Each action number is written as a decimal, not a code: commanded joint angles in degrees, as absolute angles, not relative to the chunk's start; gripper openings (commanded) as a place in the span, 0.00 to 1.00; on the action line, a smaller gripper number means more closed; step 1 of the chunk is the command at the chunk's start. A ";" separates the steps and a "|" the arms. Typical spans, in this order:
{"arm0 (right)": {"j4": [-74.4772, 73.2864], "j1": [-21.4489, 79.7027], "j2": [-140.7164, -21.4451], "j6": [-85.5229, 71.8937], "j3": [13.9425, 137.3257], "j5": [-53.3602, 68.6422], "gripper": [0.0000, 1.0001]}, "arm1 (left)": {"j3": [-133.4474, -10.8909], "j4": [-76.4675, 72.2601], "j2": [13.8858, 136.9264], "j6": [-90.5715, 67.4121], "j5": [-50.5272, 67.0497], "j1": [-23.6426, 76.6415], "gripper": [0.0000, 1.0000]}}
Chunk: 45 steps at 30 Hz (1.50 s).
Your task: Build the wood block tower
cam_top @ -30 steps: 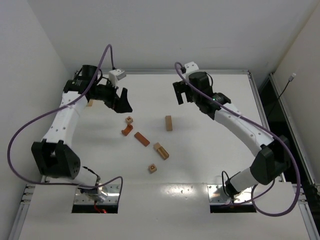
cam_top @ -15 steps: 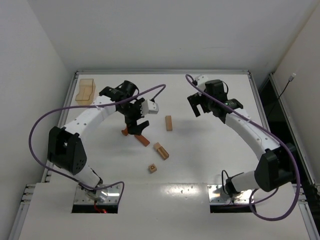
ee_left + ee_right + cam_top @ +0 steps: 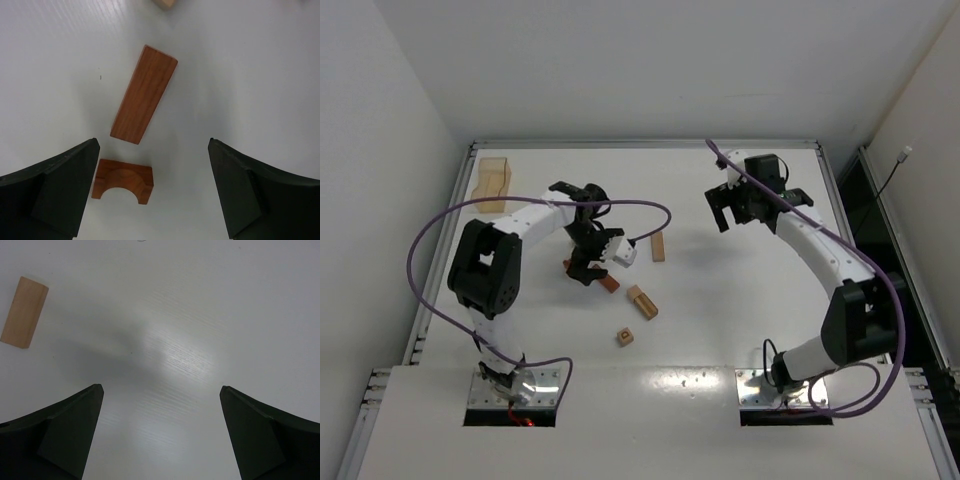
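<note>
Pieces for the tower lie loose and flat on the tabletop point(image 3: 740, 330), none stacked, so I judge the build has not begun and I am choosing a first piece. My left claw point(image 3: 152, 144) hangs low over the middle of the scatter, released and spread wide, grasping nothing. Between its dark fingers point(image 3: 50, 195) the arch piece point(image 3: 123, 181) lies on its side with the hollow facing my wrist, close against the left finger; I cannot tell whether they touch. Just beyond the arch piece, the reddish-brown bar point(image 3: 144, 101) lies flat and runs away at a slant. I read this straddling pose as lining up on the arch piece, though the bar is near enough to get in the way when I clench. From above, the tan block point(image 3: 642, 301) sits just past the bar's far end, the small cube point(image 3: 625, 337) nearer my base, and the tan bar point(image 3: 658, 246) off toward my other arm. My right claw point(image 3: 160, 390) is also released, jaws fully apart, poised over bare tabletop with only that tan bar at the edge of its view; I take it as waiting clear of the left arm's work. The amber box point(image 3: 492, 183) stands at the far left corner, well apart. The cube carries a printed mark too small to read, and I see no brand or lettering.
</note>
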<state>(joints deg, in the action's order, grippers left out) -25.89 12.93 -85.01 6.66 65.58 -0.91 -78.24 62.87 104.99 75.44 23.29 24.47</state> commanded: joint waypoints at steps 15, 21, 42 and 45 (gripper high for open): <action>-25.75 10.28 -88.07 6.15 68.90 2.64 1.00 | -71.64 48.87 105.48 80.77 25.66 29.61 0.79; -25.75 9.76 -89.12 5.63 69.52 3.16 1.00 | -66.80 46.24 103.54 80.77 25.14 30.67 0.77; -26.28 9.76 -90.70 5.10 70.14 4.22 1.00 | -65.13 41.58 105.64 72.70 22.15 30.67 0.04; -26.28 9.76 -90.18 5.10 70.14 4.74 0.99 | -68.02 40.87 106.78 64.80 22.15 30.67 0.00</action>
<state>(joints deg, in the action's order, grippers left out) -27.22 9.91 -90.28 5.96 67.66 3.18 -65.89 42.68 105.60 71.77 22.33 30.15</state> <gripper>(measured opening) 0.997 0.285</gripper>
